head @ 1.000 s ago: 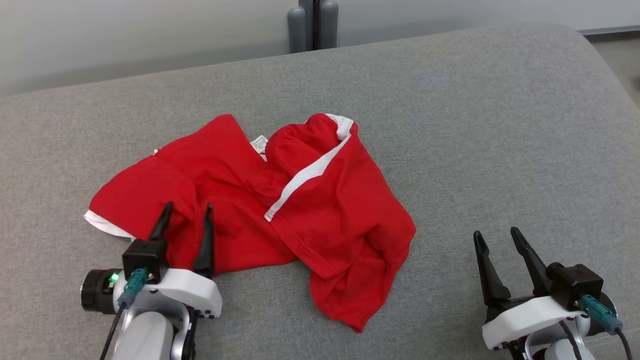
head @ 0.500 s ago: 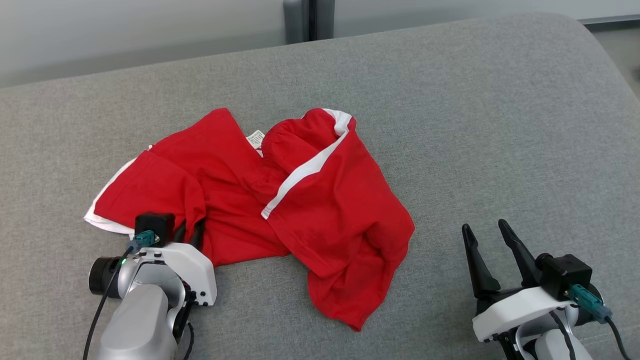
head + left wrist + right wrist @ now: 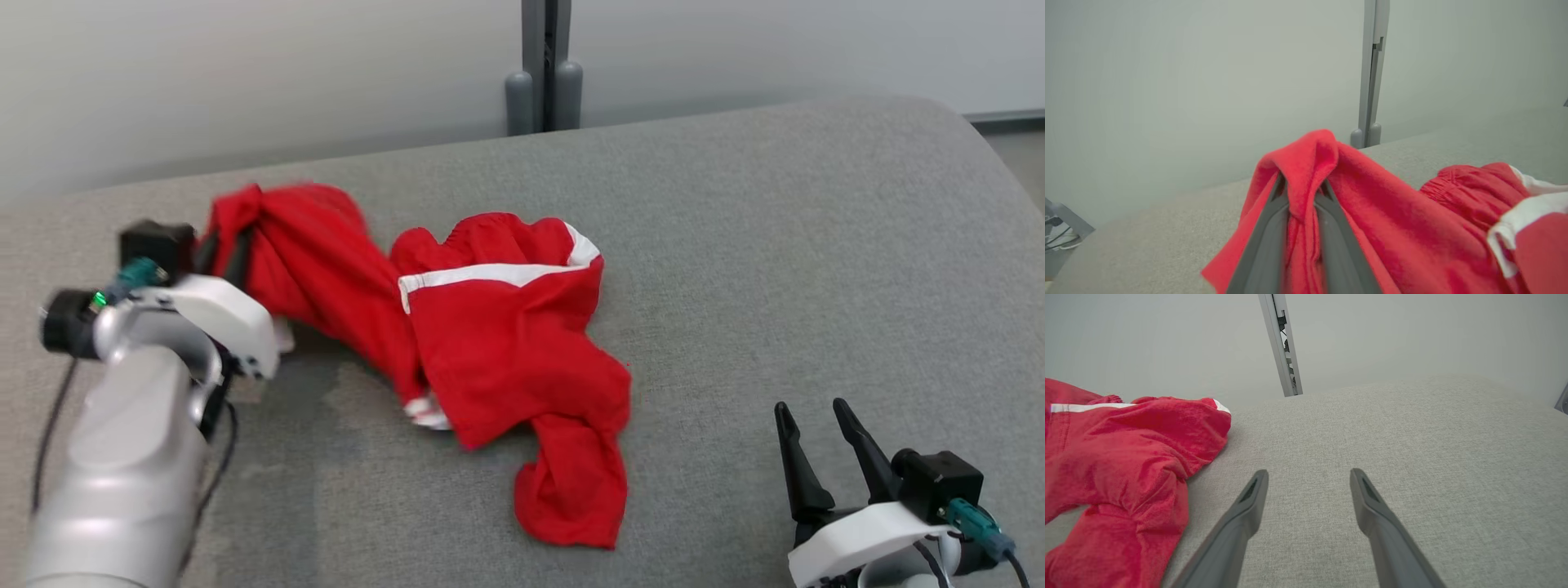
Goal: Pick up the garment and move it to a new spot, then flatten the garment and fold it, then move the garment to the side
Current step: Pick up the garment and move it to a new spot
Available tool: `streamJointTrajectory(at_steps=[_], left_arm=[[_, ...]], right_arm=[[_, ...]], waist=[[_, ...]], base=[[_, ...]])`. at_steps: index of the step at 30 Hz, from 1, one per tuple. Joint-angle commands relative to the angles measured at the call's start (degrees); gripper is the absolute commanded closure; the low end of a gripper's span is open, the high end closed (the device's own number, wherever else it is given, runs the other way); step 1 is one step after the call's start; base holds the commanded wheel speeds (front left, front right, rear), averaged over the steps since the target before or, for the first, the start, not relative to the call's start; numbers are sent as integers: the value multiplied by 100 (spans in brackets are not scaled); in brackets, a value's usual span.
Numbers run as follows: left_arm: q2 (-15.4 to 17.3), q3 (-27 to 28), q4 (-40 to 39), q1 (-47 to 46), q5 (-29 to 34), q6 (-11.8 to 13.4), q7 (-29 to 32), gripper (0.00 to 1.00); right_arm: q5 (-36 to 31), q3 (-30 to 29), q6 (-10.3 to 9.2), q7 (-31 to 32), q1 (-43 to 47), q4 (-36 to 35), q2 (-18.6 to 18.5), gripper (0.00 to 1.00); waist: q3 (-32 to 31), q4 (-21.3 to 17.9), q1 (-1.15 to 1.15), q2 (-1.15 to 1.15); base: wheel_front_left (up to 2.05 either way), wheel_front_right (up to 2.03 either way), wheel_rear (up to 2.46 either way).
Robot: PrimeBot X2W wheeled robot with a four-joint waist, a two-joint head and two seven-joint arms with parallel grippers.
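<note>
Nearest, at the lower right, the right claw [image 3: 810, 404] stands spread and empty over bare cushion [image 3: 775, 245], well apart from the cloth; just beyond and to its left lies the low tail of the red garment [image 3: 506, 327], a crumpled lobe resting on the cushion; from there the garment runs up and leftward on a slant, past the white stripe, so its long axis goes from near-centre to far-left; at that far-left end the left claw [image 3: 1302, 185] is clenched on a bunched corner, red cloth pinched between the fingers and held off the cushion; the rest trails to the claw's right; any carry will likely drag that bulk, and the right claw sits nearer the free tail; farthest, a grey post [image 3: 545, 65] stands against the wall.
</note>
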Motion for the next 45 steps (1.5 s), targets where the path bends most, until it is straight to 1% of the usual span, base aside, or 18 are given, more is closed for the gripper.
streamJointTrajectory(at_steps=[1, 3, 8, 9, 10, 15, 18, 22, 27, 29, 32, 35, 40, 41, 42, 43, 44, 45], left_arm=[[248, 46, -164, -275, 2, -15, -68, 100], [418, 56, -314, -437, 17, -34, -98, 100], [632, 45, -643, -627, 44, -58, -123, 100], [741, 75, -699, -669, 28, -49, -118, 100], [879, 137, -768, -697, -13, -13, -78, 100], [1302, 333, -831, -539, -114, 99, 98, 100], [1580, 545, -827, -298, -236, 220, 116, 100], [1838, 787, -841, 50, -414, 333, 117, 100], [2106, 1107, -1104, 261, -607, 523, 2, 100], [2157, 1160, -1219, 312, -630, 577, -6, 100], [2143, 1112, -1312, 396, -628, 575, 58, 100], [1998, 1112, -1321, 435, -757, 540, 173, 100], [1746, 1109, -930, 750, -893, 633, 266, 100], [1697, 1142, -843, 787, -954, 634, 245, 95], [1654, 1158, -719, 875, -978, 644, 235, 65], [1591, 1216, -588, 969, -1072, 653, 228, 43], [1552, 1237, -471, 1038, -1091, 673, 214, 14], [1524, 1251, -384, 1078, -1115, 684, 176, 0]], right_arm=[[43, -13, 1, -29, 101, -6, -28, 0], [58, -8, 1, -29, 144, -7, -30, 0], [93, -40, 1, -29, 234, -8, -30, 0], [92, -47, 1, -29, 250, -13, -30, 0], [105, -56, 1, -29, 283, -23, -26, 0], [99, -103, 1, -29, 286, -77, -30, 0], [83, -131, 1, -29, 276, -95, -31, 0], [68, -166, 1, -29, 314, -110, -31, 0], [6, -221, 1, -29, 257, -101, -29, 0], [-13, -218, 1, -29, 212, -94, -30, 0], [-15, -190, 1, -29, 152, -100, -30, 0], [-3, -158, 1, -29, 69, -124, -29, 0], [24, -62, 1, -29, -24, -113, -32, 0], [27, -50, 1, -29, -40, -109, -33, 0], [19, -37, 1, -29, -42, -107, -31, 0], [13, -42, 1, -29, -44, -101, -30, 0], [9, -50, 1, -29, -45, -99, -31, 0], [-1, -55, 1, -29, -44, -97, -29, 0]], waist=[[-207, 178, 0, 0], [-285, 236, 0, 0], [-414, 354, 0, 0], [-430, 377, 0, 0], [-458, 420, 0, 0], [-395, 493, 0, 0], [-340, 513, 0, 0], [-276, 557, 0, 0], [-183, 645, 0, 0], [-151, 668, 0, 0], [-79, 687, 0, 0], [23, 680, 0, 0], [173, 570, 0, 0], [190, 547, 0, 0], [200, 524, 0, 0], [210, 503, 0, 0], [213, 487, 0, 0], [212, 475, 0, 0]], base=[[0, 0, 0], [0, 0, 0], [0, 0, 0], [0, 0, 0], [0, 0, 0], [0, 0, 0], [0, 0, 0], [0, 0, 0], [0, 0, 0], [0, 0, 0], [0, 0, 0], [0, 0, 0], [0, 0, 0], [0, 0, 0], [0, 0, 0], [0, 0, 0], [0, 0, 0], [0, 0, 0]])
